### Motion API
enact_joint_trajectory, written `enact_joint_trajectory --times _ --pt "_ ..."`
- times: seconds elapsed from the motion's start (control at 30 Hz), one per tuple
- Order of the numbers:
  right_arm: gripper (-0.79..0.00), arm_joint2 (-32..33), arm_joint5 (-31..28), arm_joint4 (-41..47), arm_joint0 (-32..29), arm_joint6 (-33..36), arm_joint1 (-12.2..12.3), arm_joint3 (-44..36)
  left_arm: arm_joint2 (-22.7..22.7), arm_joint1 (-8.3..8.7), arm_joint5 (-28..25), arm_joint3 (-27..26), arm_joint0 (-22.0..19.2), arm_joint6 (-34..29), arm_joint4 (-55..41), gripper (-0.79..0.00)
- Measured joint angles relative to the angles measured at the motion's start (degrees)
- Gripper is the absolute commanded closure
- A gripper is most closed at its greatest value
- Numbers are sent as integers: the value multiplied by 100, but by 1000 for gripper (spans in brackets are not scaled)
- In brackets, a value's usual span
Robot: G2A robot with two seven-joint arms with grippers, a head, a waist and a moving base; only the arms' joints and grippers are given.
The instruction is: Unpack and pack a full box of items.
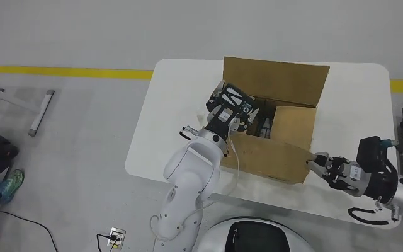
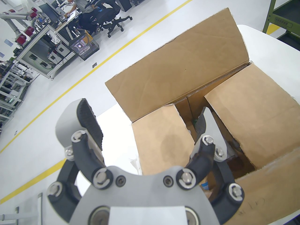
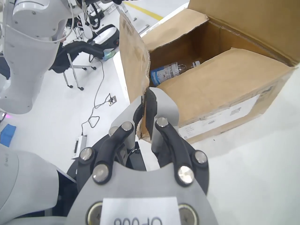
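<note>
Right claw (image 1: 318, 164) pinches the front flap (image 1: 271, 157) of the cardboard box (image 1: 277, 79) at lower right, while left claw (image 2: 143, 111), released, straddles a side flap (image 2: 161, 139).

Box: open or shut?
Open: box flaps stand up, a bottle lies visible inside, and the right gripper pinches the near flap.

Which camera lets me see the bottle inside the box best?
The right wrist view: the bottle lies on its side in the open box, its blue label clear. The top view shows just a small part of it between the flaps. In the left wrist view the flaps hide nearly all of it.
</note>
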Motion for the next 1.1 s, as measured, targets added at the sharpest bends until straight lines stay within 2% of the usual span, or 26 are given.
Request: enact_joint_trajectory --times 0.13,0.33,0.67,0.77,0.83,0.87,0.9,0.93,1.0,1.03,1.1 --pt "0 143 -198 -793 -18 -681 -19 -204 11 18 35 -68 59 71 -48 -785" --pt "0 301 -400 -2030 -102 -1956 -78 -384 62 9 48 -91 -127 -359 -214 -785" --pt "0 219 -670 -3389 -424 -3221 -121 -400 258 8 -52 102 -396 -1152 -6 -785" --pt "-65 219 -637 -3513 -509 -3480 -128 -356 309 23 -287 75 -402 -1344 21 -785" --pt "-148 228 -602 -3481 -561 -3604 -129 -325 340 36 -466 27 -387 -1458 27 -785" --pt "-268 232 -584 -3437 -581 -3649 -129 -312 354 43 -547 1 -379 -1500 32 -785" --pt "-326 231 -564 -3350 -604 -3695 -130 -291 366 49 -631 -25 -367 -1542 25 -785" --pt "-351 233 -540 -3166 -634 -3737 -129 -259 379 57 -738 -64 -351 -1600 2 -785" --pt "-597 267 -472 -2793 -668 -3739 -123 -208 400 66 -879 -128 -327 -1672 -48 -785" --pt "-606 295 -409 -2484 -693 -3690 -116 -164 413 73 -968 -168 -310 -1713 -90 -785" --pt "-465 364 -259 -1970 -692 -3592 -101 -115 423 82 -1110 -207 -288 -1805 -172 -785"
